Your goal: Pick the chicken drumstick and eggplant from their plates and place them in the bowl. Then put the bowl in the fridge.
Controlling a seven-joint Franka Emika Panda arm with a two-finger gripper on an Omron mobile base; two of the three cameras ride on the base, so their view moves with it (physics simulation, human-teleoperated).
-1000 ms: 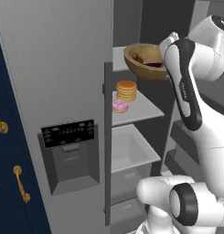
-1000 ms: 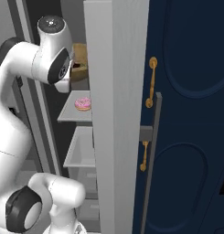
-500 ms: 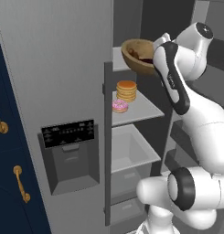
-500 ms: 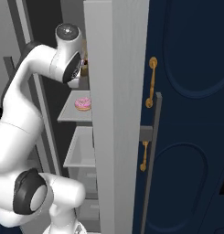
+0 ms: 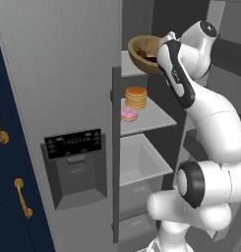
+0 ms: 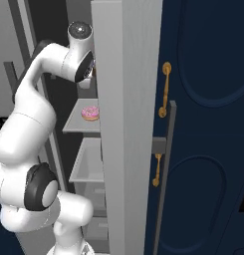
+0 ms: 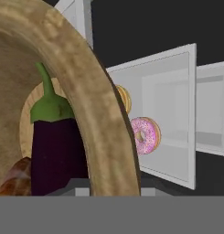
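The wooden bowl (image 5: 143, 51) hangs at the level of the open fridge's (image 5: 58, 98) top shelf, just inside the opening. My gripper (image 7: 109, 189) is shut on its thick rim (image 7: 95, 114), and the arm's last link hides the hand in the left base view. In the hand view the dark purple eggplant (image 7: 54, 151) with its green stem lies inside the bowl, next to the reddish-brown chicken drumstick (image 7: 15, 180). The plates are out of view.
On the middle shelf (image 5: 151, 118) below the bowl sit a stack of pancakes (image 5: 135, 97) and a pink donut (image 5: 129, 113). White drawers (image 5: 141, 162) lie lower down. The open fridge door (image 6: 126, 124) and navy cabinets (image 6: 208, 124) stand to the right.
The arm has shifted the bowl slightly up and to the left, at the top shelf level inside the fridge opening. The grip stayed shut.
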